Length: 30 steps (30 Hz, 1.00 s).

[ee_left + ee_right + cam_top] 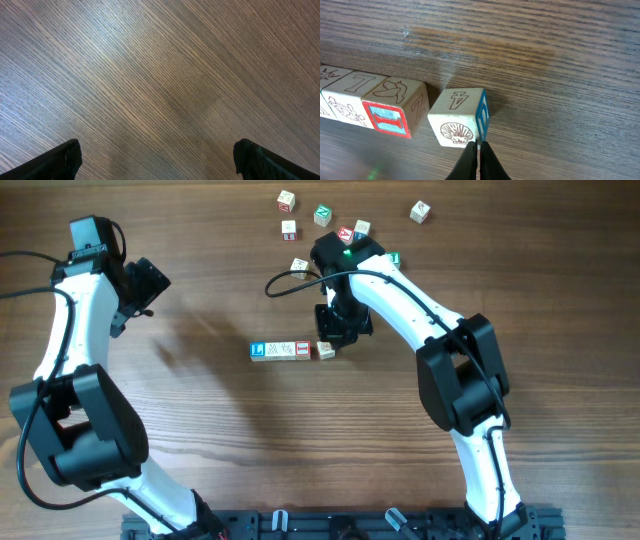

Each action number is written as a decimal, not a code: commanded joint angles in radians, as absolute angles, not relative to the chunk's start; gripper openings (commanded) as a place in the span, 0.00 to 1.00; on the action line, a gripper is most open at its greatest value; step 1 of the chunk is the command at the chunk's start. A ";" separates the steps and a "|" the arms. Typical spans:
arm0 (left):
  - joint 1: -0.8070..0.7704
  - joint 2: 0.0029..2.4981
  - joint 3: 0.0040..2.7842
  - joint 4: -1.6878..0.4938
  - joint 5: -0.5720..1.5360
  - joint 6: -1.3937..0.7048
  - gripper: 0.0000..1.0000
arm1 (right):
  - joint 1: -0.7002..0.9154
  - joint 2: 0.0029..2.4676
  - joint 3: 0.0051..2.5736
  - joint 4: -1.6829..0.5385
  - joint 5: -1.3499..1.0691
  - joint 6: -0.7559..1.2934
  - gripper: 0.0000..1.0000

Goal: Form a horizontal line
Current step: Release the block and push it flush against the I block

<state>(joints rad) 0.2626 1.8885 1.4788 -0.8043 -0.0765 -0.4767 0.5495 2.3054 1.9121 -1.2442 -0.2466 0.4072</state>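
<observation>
1. Where the bench (200, 410) shows bare wood near its middle, the horizontal line (285, 350) lies: 5 small wooden cubes, with a blue "L" face at one end and a red face 4th.
2. The last cube (457, 117) sits slightly turned, a thin gap from its neighbour.
3. The right tool (478, 147), closed and empty, is at that cube's corner.
4. The left tool (157, 160) stands wide open over bare wood, well apart from the line.
5. Loose cubes (322, 215) lie near the far edge; bare wood lies on the near side of the line.

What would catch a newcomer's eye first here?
A short row of letter cubes lies mid-table, its end cube turned slightly out of line. The right gripper, shut, has its tips at a corner of that cube. Loose cubes lie scattered toward the far edge.
</observation>
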 commanded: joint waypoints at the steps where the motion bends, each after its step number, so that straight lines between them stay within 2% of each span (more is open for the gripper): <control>1: 0.262 1.877 1.487 -0.802 -0.075 -0.479 1.00 | 0.550 2.299 1.903 -1.232 -0.137 0.452 0.05; 7: 0.262 1.877 1.487 -0.802 -0.075 -0.479 1.00 | 0.550 2.299 1.881 -1.231 -0.130 0.449 0.04; 14: 0.262 1.877 1.487 -0.802 -0.075 -0.479 1.00 | 0.551 2.299 1.863 -1.206 -0.295 0.448 0.04; 24: 0.262 1.877 1.487 -0.802 -0.075 -0.479 1.00 | 0.553 2.300 1.856 -1.214 -0.249 0.456 0.08; 30: 0.262 1.877 1.487 -0.802 -0.075 -0.479 1.00 | 0.554 2.300 1.856 -1.189 -0.302 0.474 0.08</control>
